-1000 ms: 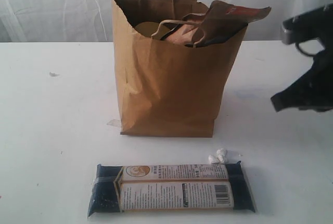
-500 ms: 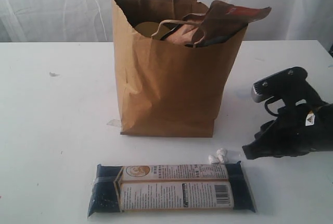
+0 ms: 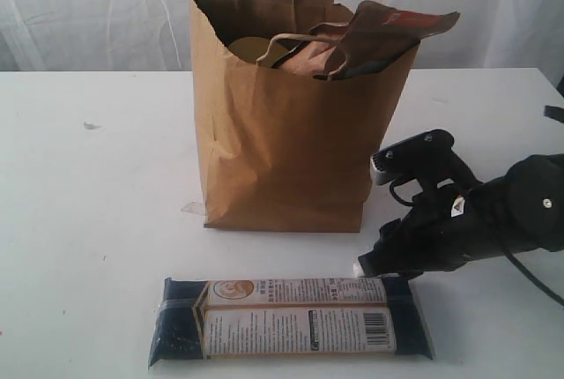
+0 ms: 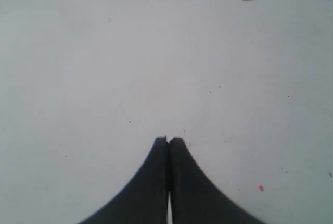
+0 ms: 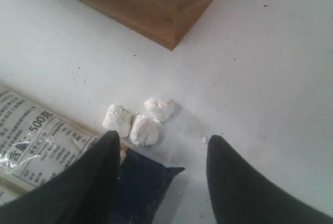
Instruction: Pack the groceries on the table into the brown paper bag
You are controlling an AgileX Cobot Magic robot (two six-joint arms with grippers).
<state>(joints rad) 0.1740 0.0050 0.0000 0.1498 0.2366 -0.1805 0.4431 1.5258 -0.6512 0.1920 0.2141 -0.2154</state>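
Dark-blue packet (image 3: 291, 317) lies on table (image 3: 88, 220) before brown paper bag (image 3: 282, 141); right gripper (image 3: 366, 266) has dropped to its end, jaws parted astride corner, grasp looks next. Left gripper (image 4: 168, 141) closed, idle.

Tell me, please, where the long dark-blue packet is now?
In the exterior view, the long dark-blue packet lies flat on the table in front of the brown paper bag, the right gripper at its right end.
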